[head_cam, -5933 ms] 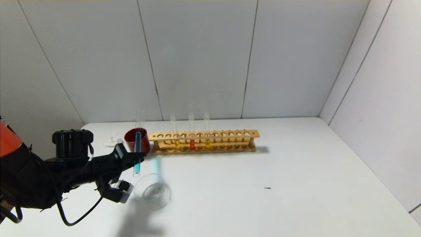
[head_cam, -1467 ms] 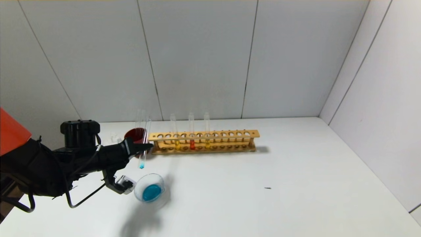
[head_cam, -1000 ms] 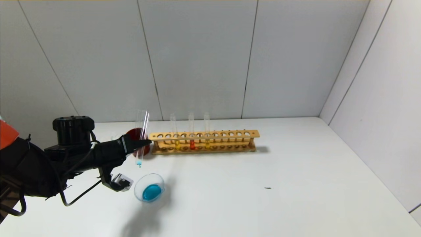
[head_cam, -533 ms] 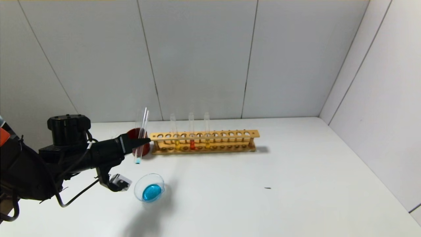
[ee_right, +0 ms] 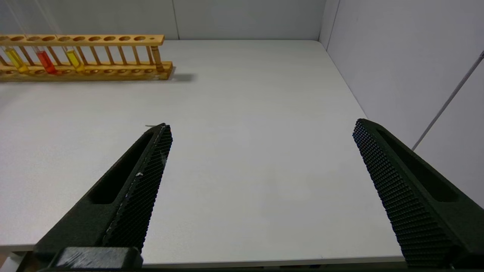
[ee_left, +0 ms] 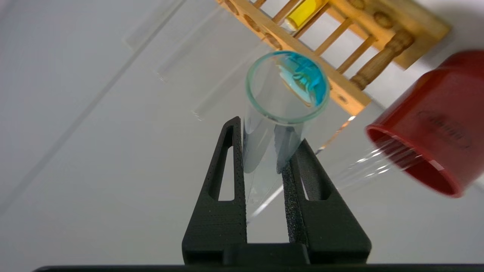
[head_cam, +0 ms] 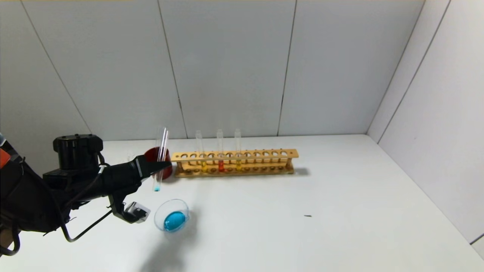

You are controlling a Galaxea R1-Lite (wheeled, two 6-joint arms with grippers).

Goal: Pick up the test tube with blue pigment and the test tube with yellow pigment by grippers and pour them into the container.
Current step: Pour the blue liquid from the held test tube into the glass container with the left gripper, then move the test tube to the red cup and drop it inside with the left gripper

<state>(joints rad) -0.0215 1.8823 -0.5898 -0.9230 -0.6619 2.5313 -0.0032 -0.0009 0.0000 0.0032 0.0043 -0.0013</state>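
The test tube with blue pigment point(head_cam: 159, 160) is pinched between the two black fingers of the left gripper point(head_cam: 162, 165). It is held up in the air, almost upright, just in front of the red cup point(head_cam: 151, 156). Only a tiny bit of blue is seen at its bottom tip. In the left wrist view, the tube's round open mouth point(ee_left: 286, 87) is seen, with the fingers point(ee_left: 231, 158) pressed on its sides.

The container point(head_cam: 172, 215) is set on the white table point(head_cam: 302, 211), near and a little to the right of the held tube. A blue puddle is seen inside it.

The wooden rack point(head_cam: 234, 162) is placed farther back, just right of the red cup. Three tubes are stood in it. The test tube with yellow pigment point(head_cam: 238, 151) is found in the rack, to the right of a red tube point(head_cam: 220, 153).

The right gripper point(ee_right: 261, 151) is kept over the right side of the table, well apart from the rack. Its fingers are spread wide and nothing is held.
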